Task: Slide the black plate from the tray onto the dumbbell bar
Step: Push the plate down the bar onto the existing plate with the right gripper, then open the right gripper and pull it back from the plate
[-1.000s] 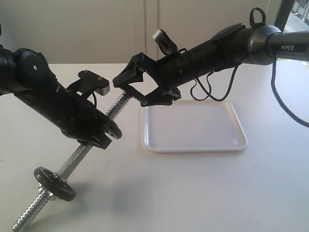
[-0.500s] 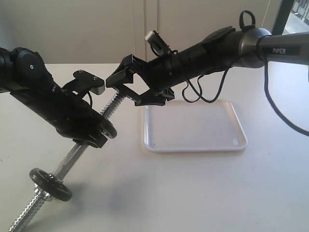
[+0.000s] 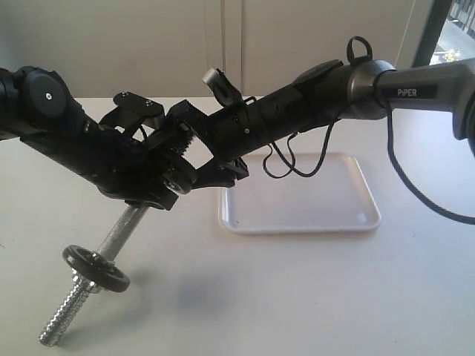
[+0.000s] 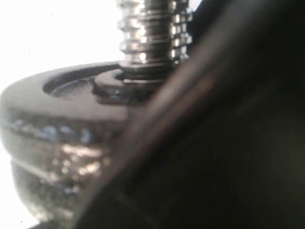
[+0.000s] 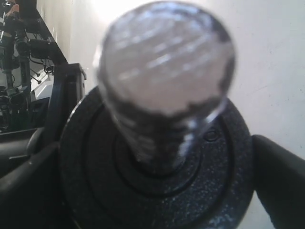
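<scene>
The dumbbell bar [image 3: 122,230] slants up off the table, and my left gripper [image 3: 152,194] is shut on its middle. The black plate [image 3: 180,176] sits threaded on the bar's upper part, right against the left gripper. In the left wrist view the plate [image 4: 57,119] and the bar's thread [image 4: 152,33] show at the left and top, beside a dark blurred shape. My right gripper [image 3: 194,159] is open and straddles the bar's upper end, one finger [image 5: 281,176] on each side of the plate [image 5: 157,191]. The bar's tip [image 5: 164,71] points at the right wrist camera. The white tray [image 3: 312,193] holds nothing.
A second black plate [image 3: 96,268] sits low on the bar, above its threaded lower end [image 3: 63,319] on the table. The right arm [image 3: 319,96] stretches over the tray's back edge, with a loose cable hanging over it.
My right gripper has slid down along the bar's upper end until its fingers flank the plate. The left arm has raised and shifted the bar to the right.
</scene>
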You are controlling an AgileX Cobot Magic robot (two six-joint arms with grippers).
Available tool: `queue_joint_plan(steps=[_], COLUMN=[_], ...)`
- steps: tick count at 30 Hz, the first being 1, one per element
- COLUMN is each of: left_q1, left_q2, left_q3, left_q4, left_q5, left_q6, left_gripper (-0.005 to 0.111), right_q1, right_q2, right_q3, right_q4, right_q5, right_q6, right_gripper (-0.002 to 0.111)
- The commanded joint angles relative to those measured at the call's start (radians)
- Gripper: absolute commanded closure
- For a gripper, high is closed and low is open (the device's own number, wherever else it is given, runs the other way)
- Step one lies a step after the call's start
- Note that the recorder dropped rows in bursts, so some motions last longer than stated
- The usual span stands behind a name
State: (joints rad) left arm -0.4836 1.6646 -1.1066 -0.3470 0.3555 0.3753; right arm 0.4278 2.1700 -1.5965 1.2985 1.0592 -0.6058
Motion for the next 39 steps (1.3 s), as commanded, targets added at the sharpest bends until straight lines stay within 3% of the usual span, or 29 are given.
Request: queue_joint_plan(steps=[1, 4, 7, 10, 13, 21, 39], left_q1=[-0.007, -0.007, -0.007, -0.007, -0.007, -0.007, -0.007], left_q2=[-0.035, -0.035, -0.035, -0.035, -0.035, -0.035, 0.068], left_q3=[-0.035, -0.035, -0.035, -0.035, -0.035, -0.035, -0.035], left_q4=[-0.076, -0.076, -0.076, -0.076, -0.076, -0.076, -0.070], left_q5=[-0.257, -0.257, -0.257, -0.255, -0.251, -0.249, -0.303], left_q6=[-0.009, -0.011, -0.013, -0.013, -0.013, -0.013, -0.044], left_gripper=[0.107, 0.107, 0.107, 0.107, 0.107, 0.107, 0.107], right_q1=[0.022, 0.022, 0.022, 0.019, 0.019, -0.002, -0.219], right_q2=[-0.033, -0.029, -0.027, -0.025, -0.025, -0.025, -0.025], right_q3=[-0.017, -0.017, -0.017, -0.019, -0.019, -0.019, -0.019], right_q4=[0.117, 0.104, 0.073, 0.040, 0.030, 0.021, 0.006], right_q5=[0.162, 0.162, 0.162, 0.162, 0.162, 0.149, 0.162], right_q6=[-0.019, -0.019, -0.026, -0.033, -0.049, -0.061, -0.062], right_gripper=[0.108, 0.107, 0.091, 0.054, 0.006, 0.004, 0.004])
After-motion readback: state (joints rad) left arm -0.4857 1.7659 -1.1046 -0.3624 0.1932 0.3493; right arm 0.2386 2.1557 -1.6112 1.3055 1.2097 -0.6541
